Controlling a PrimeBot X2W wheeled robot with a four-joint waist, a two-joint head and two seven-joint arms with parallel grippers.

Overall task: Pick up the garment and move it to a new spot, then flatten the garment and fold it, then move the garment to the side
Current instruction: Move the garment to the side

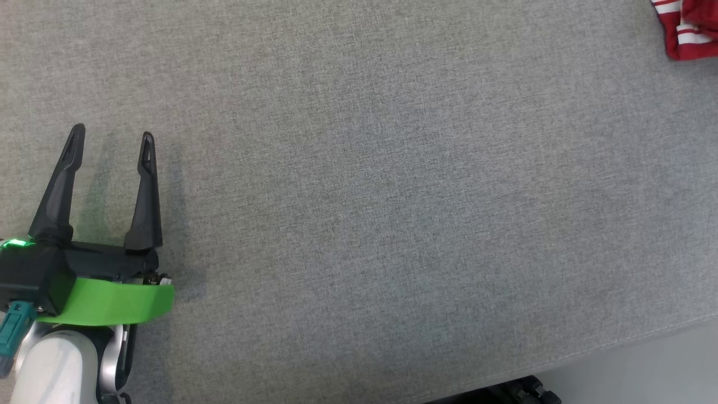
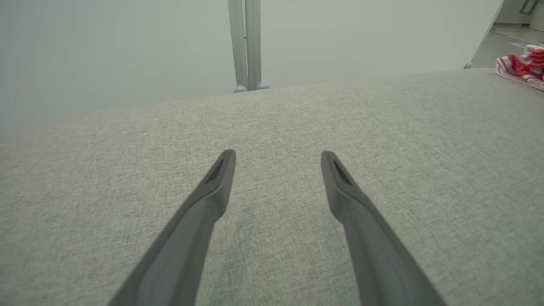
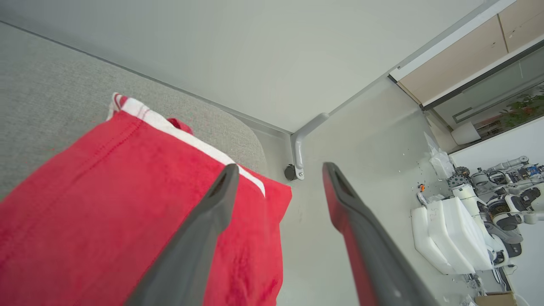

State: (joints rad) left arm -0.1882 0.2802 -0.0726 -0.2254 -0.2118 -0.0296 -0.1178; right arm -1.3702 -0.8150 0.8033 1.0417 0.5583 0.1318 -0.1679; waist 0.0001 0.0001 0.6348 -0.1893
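Observation:
The garment (image 1: pixel 689 27) is red cloth with white stripes, lying at the far right corner of the grey fabric table (image 1: pixel 359 185). In the left wrist view the garment (image 2: pixel 522 68) is small at the upper right. In the right wrist view the garment (image 3: pixel 127 212) lies close under the camera, reaching the table's corner. My left gripper (image 1: pixel 111 143) hovers open at the lower left, far from the garment, nothing between its fingers (image 2: pixel 212 187). My right gripper (image 3: pixel 278 170) is open just above the garment's edge, one finger (image 3: pixel 208 221) over the cloth, the other over the floor.
The table's near edge (image 1: pixel 617 342) runs along the lower right, with pale floor (image 1: pixel 662 370) beyond it. A wall and a grey post (image 2: pixel 245 42) stand behind the table. White robot parts (image 3: pixel 459 233) lie on the floor past the table's corner.

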